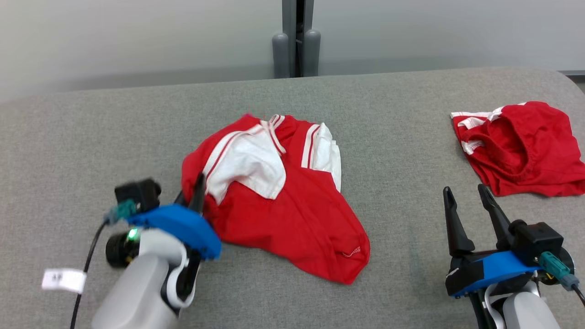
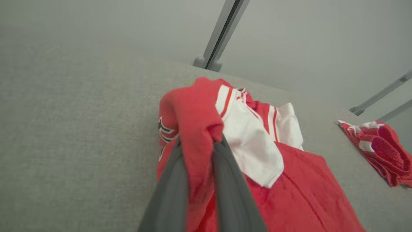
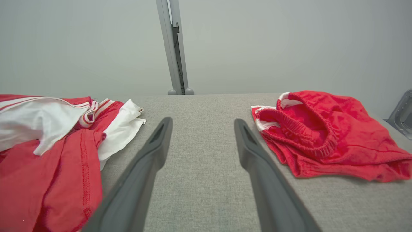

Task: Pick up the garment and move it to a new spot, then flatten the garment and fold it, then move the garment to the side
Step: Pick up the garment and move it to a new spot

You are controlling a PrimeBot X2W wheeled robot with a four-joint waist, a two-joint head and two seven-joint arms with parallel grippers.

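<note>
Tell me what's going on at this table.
The robot's left gripper has its jaws closed on a bunch of cloth at the left edge of the red and white garment. The garment lies crumpled in the middle of the grey table, not yet flattened or folded. The right gripper holds nothing, its jaws open over bare table between that garment and the red shorts farther right.

garment (image 1: 292, 214): red sports top with white panels and red-and-white striped trim
state: crumpled and unfolded, the white parts lying turned over the red cloth
pose: spread loosely, mostly flat, with its left edge bunched up and lifted
place: about the middle of the grey table (image 1: 91, 137)
grip: a fold of the red left edge is pinched between the fingers of the left end effector (image 2: 200, 145)
</note>
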